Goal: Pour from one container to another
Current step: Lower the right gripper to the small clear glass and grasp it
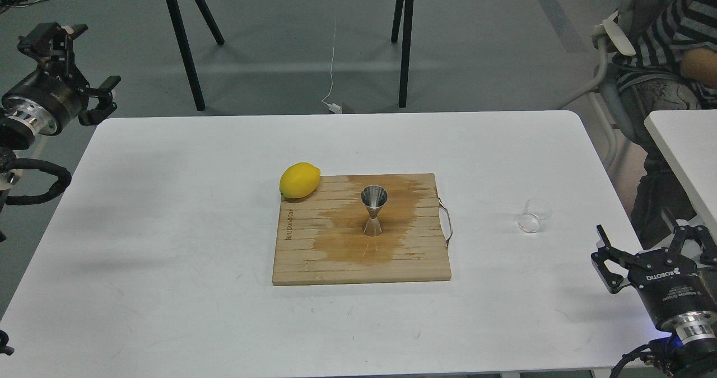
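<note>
The small clear glass cup [534, 215] stands upright on the white table [168, 266], right of the wooden board [313, 266]. On the board's middle, in a dark wet patch, the shiny steel jigger [374, 210] stands upright. My right gripper [644, 237] is open and empty at the table's front right corner, well below and to the right of the cup. My left gripper [96, 56] is open and empty, raised beyond the table's far left corner, a long way from both containers.
A yellow lemon [300, 180] lies on the board's far left corner. The board has a metal handle [446, 224] on its right side. A seated person in a striped shirt [666, 36] and a second white table [686, 148] are at the right. Black trestle legs [185, 47] stand behind.
</note>
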Robot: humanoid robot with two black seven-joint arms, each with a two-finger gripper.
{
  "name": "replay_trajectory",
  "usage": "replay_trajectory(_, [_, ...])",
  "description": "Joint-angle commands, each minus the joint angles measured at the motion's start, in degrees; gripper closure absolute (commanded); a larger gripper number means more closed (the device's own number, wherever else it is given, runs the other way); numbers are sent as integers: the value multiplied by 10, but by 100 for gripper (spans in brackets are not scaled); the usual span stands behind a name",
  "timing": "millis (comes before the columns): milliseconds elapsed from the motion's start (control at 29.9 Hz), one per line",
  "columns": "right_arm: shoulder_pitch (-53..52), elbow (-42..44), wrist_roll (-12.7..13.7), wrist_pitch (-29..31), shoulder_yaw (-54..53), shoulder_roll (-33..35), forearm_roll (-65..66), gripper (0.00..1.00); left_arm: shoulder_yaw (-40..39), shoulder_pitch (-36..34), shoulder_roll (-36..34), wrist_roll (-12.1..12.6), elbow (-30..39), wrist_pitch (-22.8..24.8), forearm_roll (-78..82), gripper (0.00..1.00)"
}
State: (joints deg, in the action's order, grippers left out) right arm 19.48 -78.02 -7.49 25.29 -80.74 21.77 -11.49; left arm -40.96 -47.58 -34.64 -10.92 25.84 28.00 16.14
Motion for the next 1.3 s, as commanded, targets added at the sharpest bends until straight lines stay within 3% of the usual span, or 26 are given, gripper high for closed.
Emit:
replay_trajectory(0, [5,19,0,5,3,-48,1,1,0,-3,-1,2,0,0,0,1])
replay_trajectory(167, [-11,45,-1,-22,4,-114,1,1,0,-3,0,2,0,0,0,1])
replay_trajectory(803, [-151,45,-4,-302,-10,-186,5,1,1,-2,-6,4,0,0,0,1])
replay_trajectory(970, [-194,88,-4,-319,-7,-188,8,1,-1,-3,-6,4,0,0,0,1])
replay_trajectory(1137, [-239,181,-3,-290,-2,-189,8,1,-1,-4,-8,4,0,0,0,1])
replay_trajectory(1271, [-251,196,-3,-279,-1,-197,8,1,-1,-5,-8,4,1,0,0,1])
